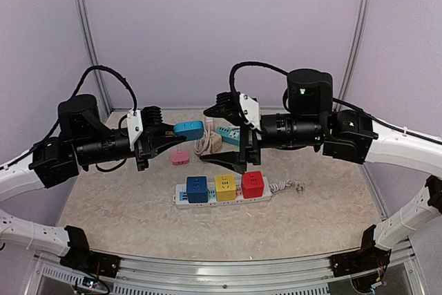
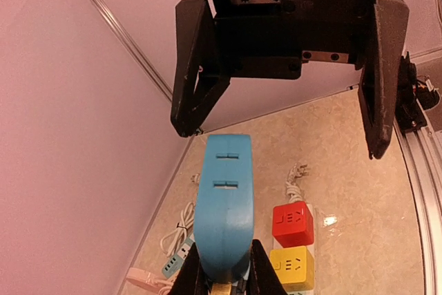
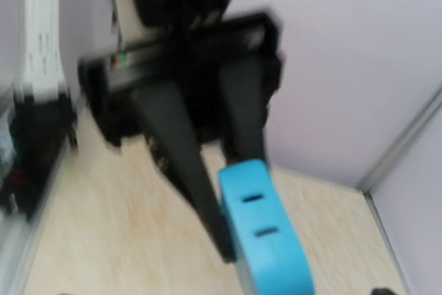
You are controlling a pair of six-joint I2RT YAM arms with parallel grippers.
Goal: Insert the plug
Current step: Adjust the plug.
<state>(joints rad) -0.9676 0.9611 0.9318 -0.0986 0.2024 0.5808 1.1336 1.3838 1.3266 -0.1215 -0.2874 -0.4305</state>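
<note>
left gripper [image 1: 176,132]: clamped on the blue plug [image 1: 188,129], held above the bench
right gripper [image 1: 205,138]: jaws spread wide, facing the plug
power strip [image 1: 181,200]: toward the bench's near edge

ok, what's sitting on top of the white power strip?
Three cubes stand in a row on the power strip: blue cube, yellow cube, red cube. The sockets beneath them are covered, so how they seat cannot be seen.

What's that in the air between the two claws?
A light blue plug block, clamped in the left gripper, its free end pointing at the open right gripper. The top view and the left wrist view show it.
</note>
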